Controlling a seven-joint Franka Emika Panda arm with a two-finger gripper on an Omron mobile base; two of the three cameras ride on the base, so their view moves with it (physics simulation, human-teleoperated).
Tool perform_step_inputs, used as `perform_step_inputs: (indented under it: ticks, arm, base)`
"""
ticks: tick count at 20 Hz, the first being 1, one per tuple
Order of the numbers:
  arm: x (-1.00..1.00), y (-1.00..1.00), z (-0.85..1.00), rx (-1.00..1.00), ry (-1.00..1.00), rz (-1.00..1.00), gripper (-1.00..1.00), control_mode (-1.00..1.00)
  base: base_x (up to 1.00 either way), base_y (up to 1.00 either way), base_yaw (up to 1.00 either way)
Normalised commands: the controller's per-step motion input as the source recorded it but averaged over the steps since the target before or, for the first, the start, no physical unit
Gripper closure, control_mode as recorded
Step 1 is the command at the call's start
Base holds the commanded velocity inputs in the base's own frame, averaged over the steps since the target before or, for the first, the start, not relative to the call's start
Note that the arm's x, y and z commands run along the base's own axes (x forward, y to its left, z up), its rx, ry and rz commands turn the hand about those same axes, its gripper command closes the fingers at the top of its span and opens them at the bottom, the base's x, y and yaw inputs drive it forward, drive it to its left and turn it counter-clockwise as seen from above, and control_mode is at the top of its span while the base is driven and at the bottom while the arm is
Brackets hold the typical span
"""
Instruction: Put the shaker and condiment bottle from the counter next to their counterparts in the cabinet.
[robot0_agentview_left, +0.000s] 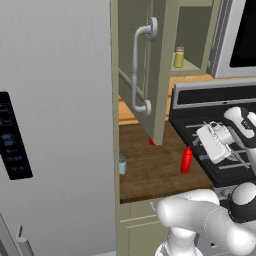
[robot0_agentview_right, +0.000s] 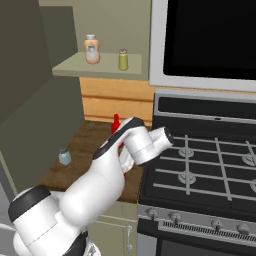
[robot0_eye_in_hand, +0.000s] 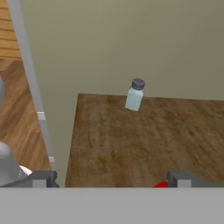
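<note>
Fingertips (robot0_eye_in_hand: 41, 178) of the gripper (robot0_eye_in_hand: 109, 180) stand wide apart with nothing between them, above the dark wood counter (robot0_eye_in_hand: 131, 140). Just past them a red sliver marks the condiment bottle (robot0_eye_in_hand: 161, 185), seen whole in the left base view, upright near the stove (robot0_agentview_left: 220, 125). Farther off, the shaker (robot0_eye_in_hand: 134, 94) stands against the side wall. Across in the right base view, the open cabinet's (robot0_agentview_right: 65, 70) shelf carries the yellow-green jar (robot0_agentview_right: 123, 59) beside an orange-filled jar (robot0_agentview_right: 91, 49).

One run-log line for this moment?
tool open, empty | shaker, condiment bottle on counter | cabinet open
</note>
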Motion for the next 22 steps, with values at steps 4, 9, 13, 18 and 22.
perform_step_inputs:
  ticks: [4, 9, 13, 18, 22]
  arm:
    - [0.0, 0.0, -0.08, 0.0, 0.0, 0.0, -1.0, -1.0]
    - [0.14, 0.0, -0.11, 0.0, 0.0, 0.0, -1.0, -1.0]
    - [0.18, 0.0, -0.09, 0.0, 0.0, 0.0, -1.0, -1.0]
    - [0.19, 0.0, -0.04, 0.0, 0.0, 0.0, -1.0, -1.0]
    - [0.05, -0.05, -0.13, 0.0, 0.0, 0.01, -1.0, -1.0]
  base:
    - [0.0, 0.0, 0.0]
    - [0.0, 0.0, 0.0]
    - [0.0, 0.0, 0.0]
    - [0.0, 0.0, 0.0]
    - [0.0, 0.0, 0.0]
